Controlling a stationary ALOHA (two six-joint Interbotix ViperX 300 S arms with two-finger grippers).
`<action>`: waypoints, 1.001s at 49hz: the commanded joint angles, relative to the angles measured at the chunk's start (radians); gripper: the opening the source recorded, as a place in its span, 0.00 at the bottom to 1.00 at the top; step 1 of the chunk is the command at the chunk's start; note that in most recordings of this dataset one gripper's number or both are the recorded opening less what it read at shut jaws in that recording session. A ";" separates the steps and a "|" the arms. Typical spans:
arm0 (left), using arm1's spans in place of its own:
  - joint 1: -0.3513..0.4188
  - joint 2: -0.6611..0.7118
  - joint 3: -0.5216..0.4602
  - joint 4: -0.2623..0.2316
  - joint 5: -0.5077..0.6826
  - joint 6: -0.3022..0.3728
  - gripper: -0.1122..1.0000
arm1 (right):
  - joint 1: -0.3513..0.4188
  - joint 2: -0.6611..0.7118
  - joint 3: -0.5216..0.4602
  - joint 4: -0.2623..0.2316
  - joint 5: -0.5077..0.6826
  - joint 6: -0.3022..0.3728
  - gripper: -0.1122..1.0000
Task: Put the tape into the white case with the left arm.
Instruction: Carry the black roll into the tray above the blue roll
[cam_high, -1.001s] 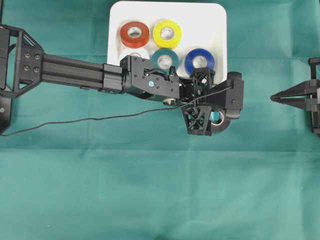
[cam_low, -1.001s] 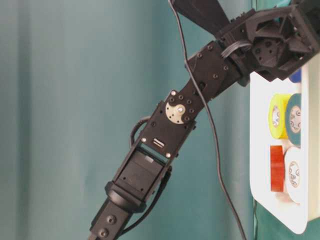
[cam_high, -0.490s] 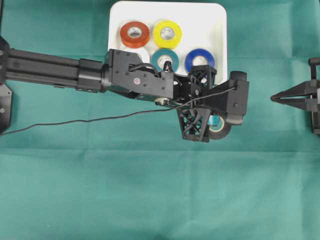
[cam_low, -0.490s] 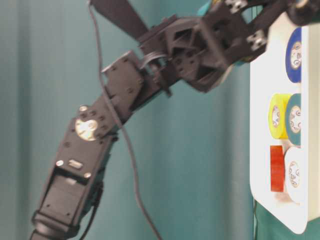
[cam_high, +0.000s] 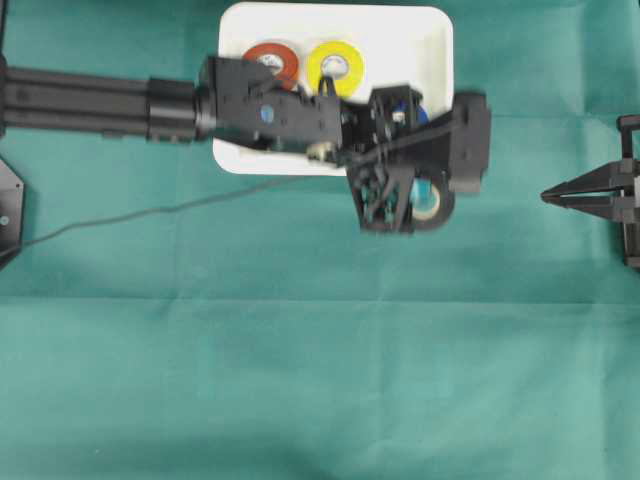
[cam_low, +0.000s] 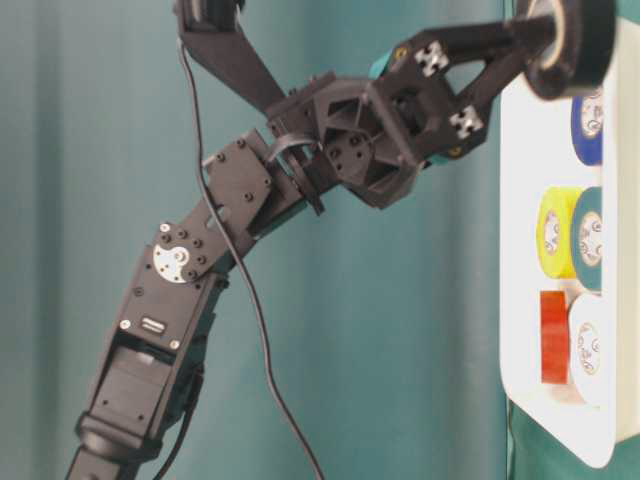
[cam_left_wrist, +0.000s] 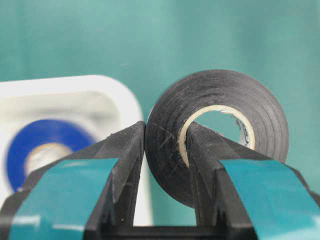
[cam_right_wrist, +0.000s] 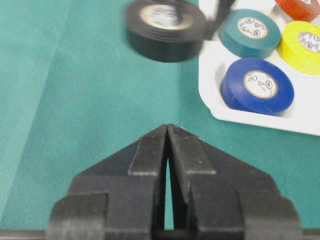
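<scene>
Right now I am clamping the tape (cam_left_wrist: 200, 130) by its wall in my left gripper (cam_left_wrist: 165, 150), just beside the case (cam_high: 440, 30) corner.

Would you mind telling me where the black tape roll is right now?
The black tape is pinched in the left gripper, one finger through its core. In the right wrist view it hangs over the green cloth, just outside the white case near the blue roll.

Black tape (cam_left_wrist: 210, 125); white case (cam_high: 430, 40); blue (cam_right_wrist: 256, 85), yellow (cam_high: 334, 68), red rolls (cam_high: 268, 55); green cloth (cam_high: 320, 350).
</scene>
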 joint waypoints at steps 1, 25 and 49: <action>0.044 -0.046 -0.009 0.002 -0.008 0.000 0.32 | 0.000 0.008 -0.011 -0.002 -0.009 0.002 0.02; 0.209 -0.052 0.025 0.002 -0.008 0.003 0.32 | 0.000 0.008 -0.006 -0.002 -0.017 0.002 0.02; 0.215 -0.051 0.026 0.002 -0.008 0.035 0.73 | 0.000 0.006 -0.006 -0.002 -0.017 0.002 0.02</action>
